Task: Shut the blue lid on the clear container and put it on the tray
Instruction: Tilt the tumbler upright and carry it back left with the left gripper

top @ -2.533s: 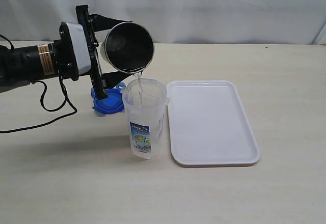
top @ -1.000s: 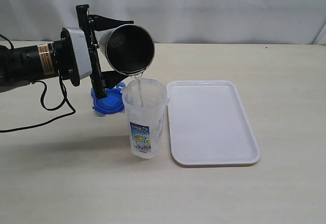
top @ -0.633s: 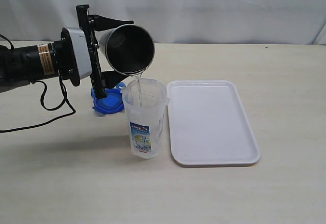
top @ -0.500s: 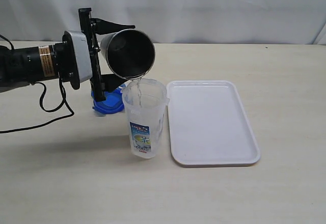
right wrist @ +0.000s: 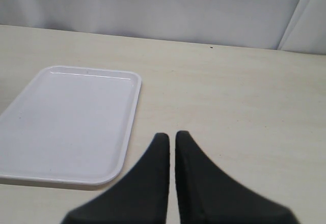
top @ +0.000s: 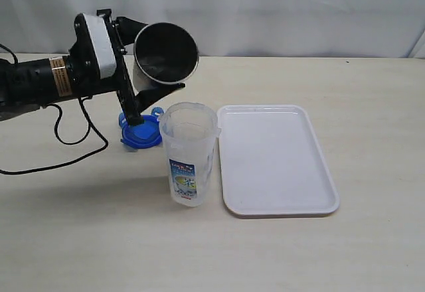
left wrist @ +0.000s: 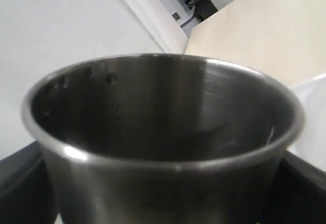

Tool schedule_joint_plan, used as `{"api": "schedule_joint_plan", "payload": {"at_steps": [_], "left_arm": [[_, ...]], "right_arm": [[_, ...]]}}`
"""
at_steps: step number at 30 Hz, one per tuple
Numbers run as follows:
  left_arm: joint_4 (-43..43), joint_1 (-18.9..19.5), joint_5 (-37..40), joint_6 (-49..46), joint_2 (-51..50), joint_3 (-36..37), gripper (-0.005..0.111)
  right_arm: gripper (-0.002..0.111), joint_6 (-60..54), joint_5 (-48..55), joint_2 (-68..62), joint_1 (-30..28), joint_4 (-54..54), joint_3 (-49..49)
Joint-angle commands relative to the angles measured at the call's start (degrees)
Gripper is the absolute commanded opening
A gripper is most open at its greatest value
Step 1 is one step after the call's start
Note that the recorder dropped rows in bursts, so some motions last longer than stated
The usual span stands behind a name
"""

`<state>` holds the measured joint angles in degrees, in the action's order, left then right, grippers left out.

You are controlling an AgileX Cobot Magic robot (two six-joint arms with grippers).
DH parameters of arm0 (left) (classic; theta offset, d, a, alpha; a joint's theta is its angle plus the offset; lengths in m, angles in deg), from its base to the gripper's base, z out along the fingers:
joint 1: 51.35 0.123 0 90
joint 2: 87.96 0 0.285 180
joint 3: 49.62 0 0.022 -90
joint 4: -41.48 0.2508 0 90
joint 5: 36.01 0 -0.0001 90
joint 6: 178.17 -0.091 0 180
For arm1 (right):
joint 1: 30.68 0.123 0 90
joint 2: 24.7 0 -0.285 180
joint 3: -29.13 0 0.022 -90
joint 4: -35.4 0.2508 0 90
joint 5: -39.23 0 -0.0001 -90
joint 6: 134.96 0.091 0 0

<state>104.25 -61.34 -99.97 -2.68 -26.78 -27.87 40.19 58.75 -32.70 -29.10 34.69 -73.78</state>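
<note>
The left gripper is clasping the steel cup, tilted above the clear container, which is standing open just left of the tray. The blue lid is lying behind it, under the arm. In the left wrist view, the cup is filling the frame between the fingers. In the right wrist view, the right gripper is hovering pinched closed near the tray.

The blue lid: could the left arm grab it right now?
Probably not yet: the left fingers are clamped around the steel cup, above the blue lid. The lid lies uncovered beside the clear container, so with the cup set down the way looks free.
</note>
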Motion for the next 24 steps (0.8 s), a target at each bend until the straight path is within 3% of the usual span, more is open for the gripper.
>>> {"api": "schedule_joint_plan", "payload": {"at_steps": [1, 5, 9, 15, 20, 24], "left_arm": [[-16.9, -0.1, 2.5, 12.6, 1.5, -0.1, 0.000], [-25.2, -0.1, 7.3, 16.3, 1.5, -1.1, 0.000], [-24.8, 0.0, 15.5, 22.7, 0.9, -5.7, 0.000], [-26.1, 0.7, 19.3, 24.3, -2.6, -12.1, 0.000], [-34.8, 5.5, 19.2, 25.9, -6.3, -13.5, 0.000], [-34.3, 10.2, 17.3, 26.0, -9.7, -13.5, 0.000]], "right_arm": [[0.005, 0.2, 0.0, 0.2, -0.1, 0.0, 0.1], [0.005, 0.2, 0.0, 0.2, -0.1, 0.0, 0.1], [0.005, 0.2, 0.0, 0.2, -0.1, 0.0, 0.1], [0.005, 0.2, 0.0, 0.2, -0.1, 0.0, 0.1], [0.005, 0.2, 0.0, 0.2, -0.1, 0.0, 0.1], [0.005, 0.2, 0.0, 0.2, -0.1, 0.0, 0.1]]}}
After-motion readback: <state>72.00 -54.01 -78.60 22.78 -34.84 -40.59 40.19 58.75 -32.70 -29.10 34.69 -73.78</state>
